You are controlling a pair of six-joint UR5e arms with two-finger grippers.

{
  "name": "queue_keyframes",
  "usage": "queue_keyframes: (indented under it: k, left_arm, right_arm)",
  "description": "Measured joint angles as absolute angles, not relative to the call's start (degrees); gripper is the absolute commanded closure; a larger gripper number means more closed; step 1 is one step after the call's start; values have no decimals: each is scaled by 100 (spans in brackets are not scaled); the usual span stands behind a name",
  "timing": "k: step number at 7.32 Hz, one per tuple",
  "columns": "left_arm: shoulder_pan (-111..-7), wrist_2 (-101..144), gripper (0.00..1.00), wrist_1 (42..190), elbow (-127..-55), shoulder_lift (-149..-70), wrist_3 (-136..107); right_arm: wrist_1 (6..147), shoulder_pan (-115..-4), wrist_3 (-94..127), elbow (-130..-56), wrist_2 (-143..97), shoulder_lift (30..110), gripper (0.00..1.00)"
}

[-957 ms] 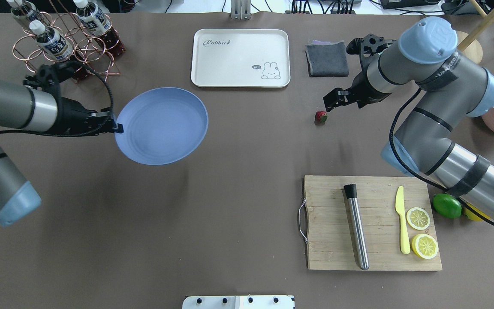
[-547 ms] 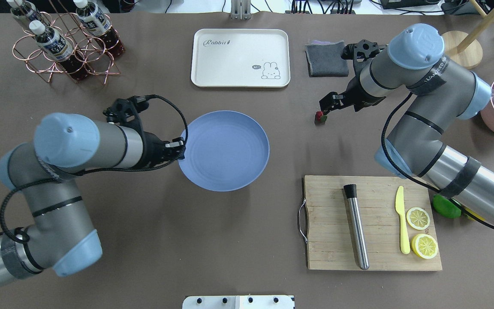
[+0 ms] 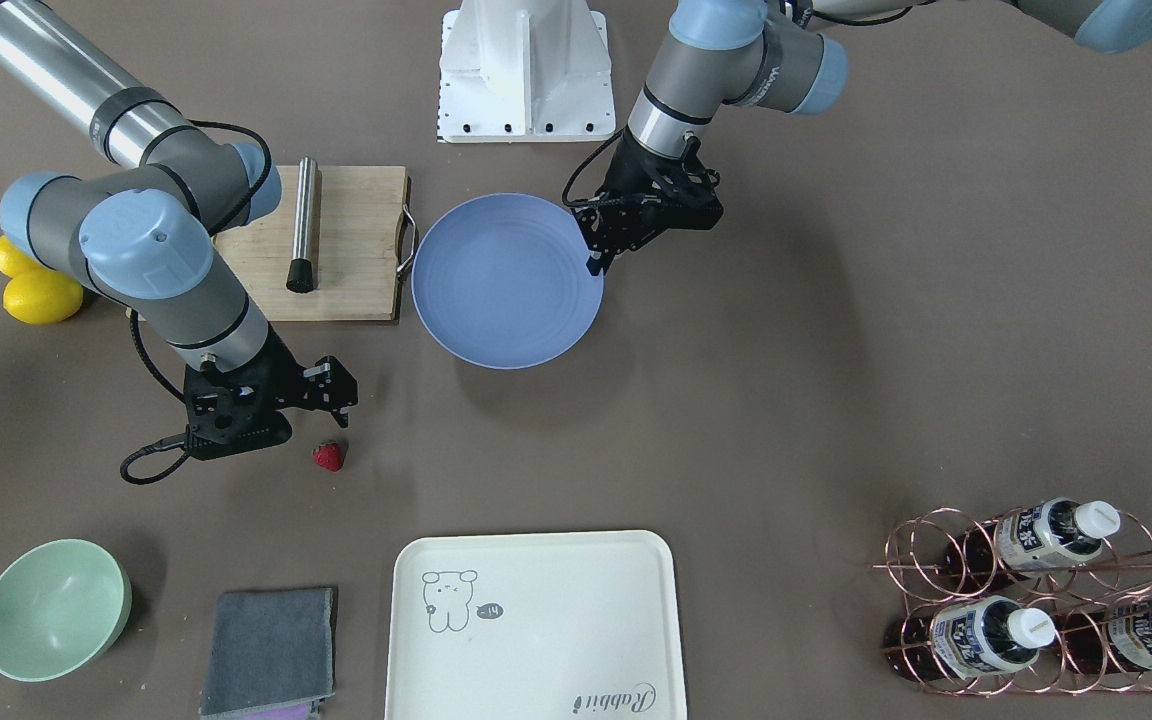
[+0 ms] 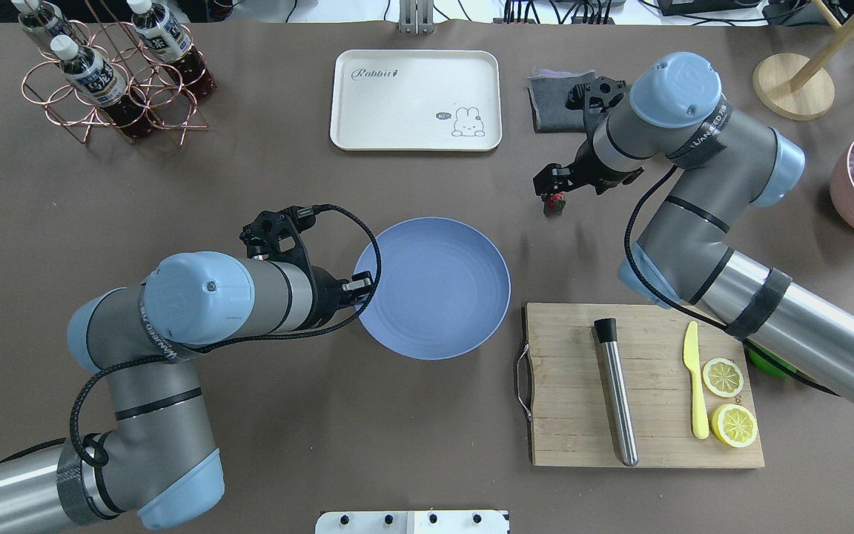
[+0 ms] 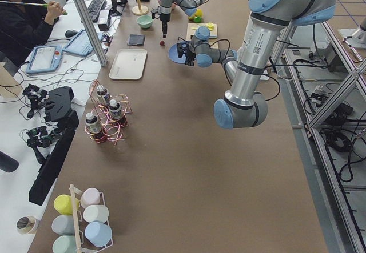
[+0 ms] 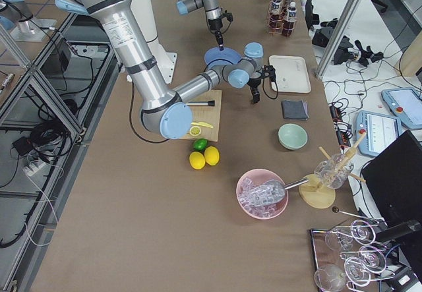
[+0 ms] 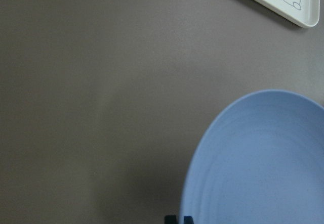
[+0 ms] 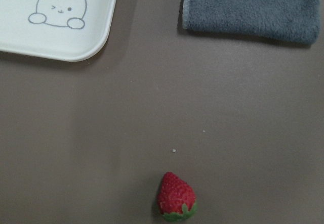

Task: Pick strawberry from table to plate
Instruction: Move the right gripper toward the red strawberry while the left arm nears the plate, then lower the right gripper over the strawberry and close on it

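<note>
left gripper (image 4: 359,285) is clamped on the near-left rim of the plate (image 4: 445,297), which sits just left of centre in the overhead view and touches nothing else; we see the two fingertips (image 7: 178,219) pinching the edge at the bottom of the left wrist view, and a soft shadow beside the plate on the table (image 4: 368,430). we cannot tell whether the plate rests flat or hangs just above the surface. right gripper (image 4: 550,187) hovers in the upper right of the overhead view, just over the strawberry (image 4: 557,202); its jaws look parted and hold nothing. the strawberry lies on the bare table, well apart from the plate, leafy end toward the bottom edge in the right wrist view. above it there we see the tray (image 8: 55,16) corner and a grey cloth (image 8: 248,6). a board (image 4: 568,386) lies lower right, just beside the plate.
</note>
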State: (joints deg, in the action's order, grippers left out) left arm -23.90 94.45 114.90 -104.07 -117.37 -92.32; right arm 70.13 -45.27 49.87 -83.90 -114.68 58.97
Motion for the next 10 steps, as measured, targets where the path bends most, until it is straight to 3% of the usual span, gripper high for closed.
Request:
queue_keyframes:
  k: [4, 5, 6, 10]
  left_arm:
    - [-1971, 8900, 100, 11558, -10103, -11740, -9345]
    - [-1937, 8850, 36, 11564, -10053, -11728, -9349]
    - [-1938, 8830, 3, 11566, -10022, -11711, -9347]
    - [-2089, 8702, 2, 11575, -10099, -11701, -9321]
  right_arm:
    - [7014, -4471, 5010, -8205, -11332, 5741, 2]
    - [7014, -4472, 5010, -8203, -11327, 5736, 2]
    - [7014, -4472, 5010, -8201, -11327, 5733, 2]
    - [7004, -4419, 5010, -8060, -11246, 5654, 8]
